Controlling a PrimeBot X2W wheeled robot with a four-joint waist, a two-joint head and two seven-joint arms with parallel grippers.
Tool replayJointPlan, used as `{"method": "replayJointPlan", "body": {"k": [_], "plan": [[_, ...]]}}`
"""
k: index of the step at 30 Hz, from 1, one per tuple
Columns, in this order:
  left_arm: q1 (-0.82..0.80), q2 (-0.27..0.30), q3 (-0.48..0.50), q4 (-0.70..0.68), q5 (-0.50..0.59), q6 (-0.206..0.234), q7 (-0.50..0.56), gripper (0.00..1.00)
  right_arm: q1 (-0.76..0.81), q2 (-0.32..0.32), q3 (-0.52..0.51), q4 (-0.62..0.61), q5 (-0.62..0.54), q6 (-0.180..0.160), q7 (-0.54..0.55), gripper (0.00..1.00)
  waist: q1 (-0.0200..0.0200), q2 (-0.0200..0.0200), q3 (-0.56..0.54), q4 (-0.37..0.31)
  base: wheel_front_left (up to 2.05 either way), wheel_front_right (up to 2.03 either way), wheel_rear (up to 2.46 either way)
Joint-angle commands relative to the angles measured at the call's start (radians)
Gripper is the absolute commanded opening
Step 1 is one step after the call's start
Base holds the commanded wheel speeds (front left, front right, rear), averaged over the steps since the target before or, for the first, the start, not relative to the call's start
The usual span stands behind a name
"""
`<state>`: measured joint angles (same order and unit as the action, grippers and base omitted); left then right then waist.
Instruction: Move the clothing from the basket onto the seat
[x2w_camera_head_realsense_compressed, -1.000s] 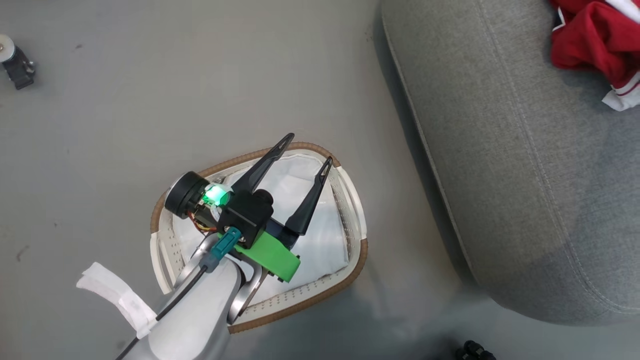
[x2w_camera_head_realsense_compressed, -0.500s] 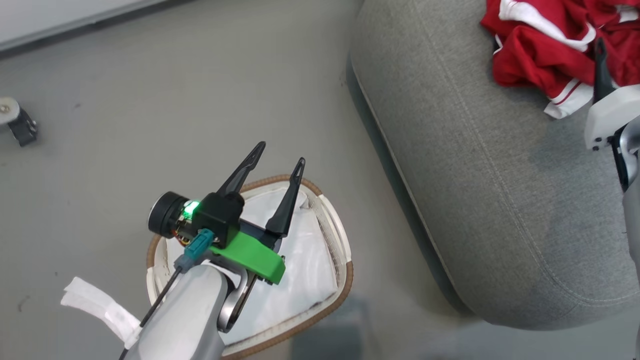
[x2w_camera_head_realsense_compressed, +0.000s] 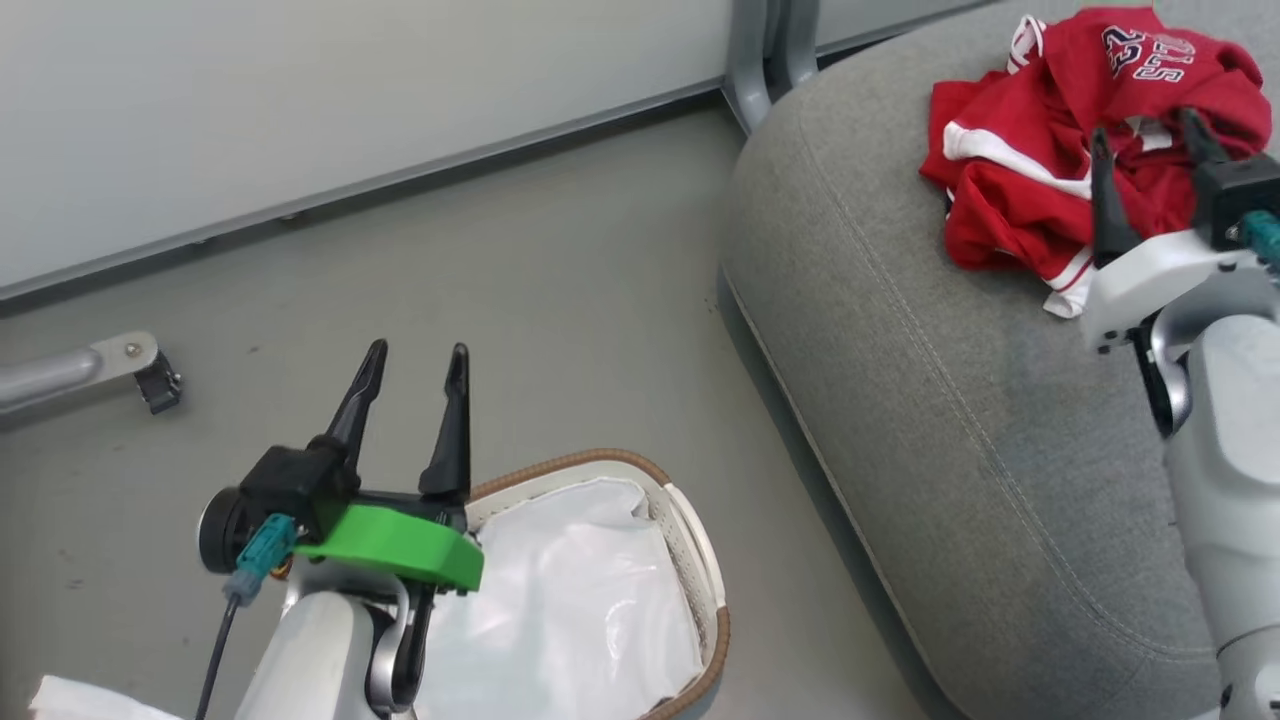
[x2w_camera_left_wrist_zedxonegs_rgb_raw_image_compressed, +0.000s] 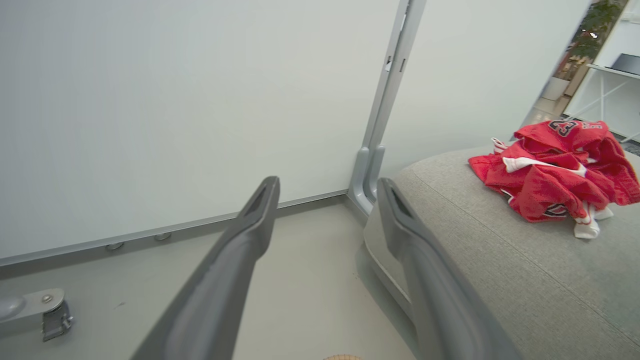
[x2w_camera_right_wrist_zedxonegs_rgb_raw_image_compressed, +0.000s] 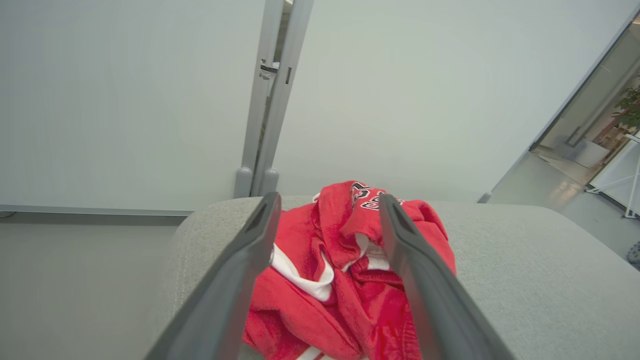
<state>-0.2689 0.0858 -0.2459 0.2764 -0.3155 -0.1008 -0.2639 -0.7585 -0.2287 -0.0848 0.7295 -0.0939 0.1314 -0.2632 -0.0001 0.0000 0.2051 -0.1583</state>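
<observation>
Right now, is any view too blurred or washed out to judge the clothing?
Head view: even light, clothing sharp, and the white liner of the basket still shows its folds. Left wrist view: its own fingers soft up close, clothing clear on the seat. Right wrist view: fingers blurred, lettering beyond them visible.

Head camera looks steeply down; both wrist cameras face the wall (x2w_camera_left_wrist_zedxonegs_rgb_raw_image_compressed: 150, 100), all sharing the clothing (x2w_camera_head_realsense_compressed: 1000, 215).
</observation>
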Motion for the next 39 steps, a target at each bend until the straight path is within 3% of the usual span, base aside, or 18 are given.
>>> {"method": "replayJointPlan", "body": {"k": [1,11,17,29,39], "plan": [[0.035,-0.002,0.028,-0.004,0.005,0.009,-0.001,1.00,0.034,0.010,0.005,-0.021,0.016,-0.002,-0.002,1.00,0.0001,0.0000,-0.075,0.069,0.00,0.00,0.00],[0.172,-0.028,0.202,-0.030,0.016,0.035,-0.001,1.00,0.214,0.130,0.024,-0.188,0.063,-0.001,-0.002,1.00,0.0001,0.0000,-0.107,0.171,0.00,0.00,0.00],[0.264,-0.035,0.250,-0.041,0.019,0.029,-0.001,1.00,0.399,0.174,0.062,-0.305,0.090,-0.001,-0.002,1.00,0.0001,0.0000,-0.144,0.216,0.00,0.00,0.00],[0.344,-0.035,0.185,-0.039,-0.017,0.040,-0.001,1.00,0.620,0.176,0.107,-0.442,0.179,-0.001,-0.002,1.00,0.0001,0.0000,-0.190,0.230,0.00,0.00,0.00],[0.362,-0.035,0.161,-0.034,-0.023,0.056,-0.001,1.00,0.679,0.176,0.123,-0.451,0.216,-0.001,-0.002,1.00,0.0001,0.0000,-0.204,0.221,0.00,0.00,0.00]]}}
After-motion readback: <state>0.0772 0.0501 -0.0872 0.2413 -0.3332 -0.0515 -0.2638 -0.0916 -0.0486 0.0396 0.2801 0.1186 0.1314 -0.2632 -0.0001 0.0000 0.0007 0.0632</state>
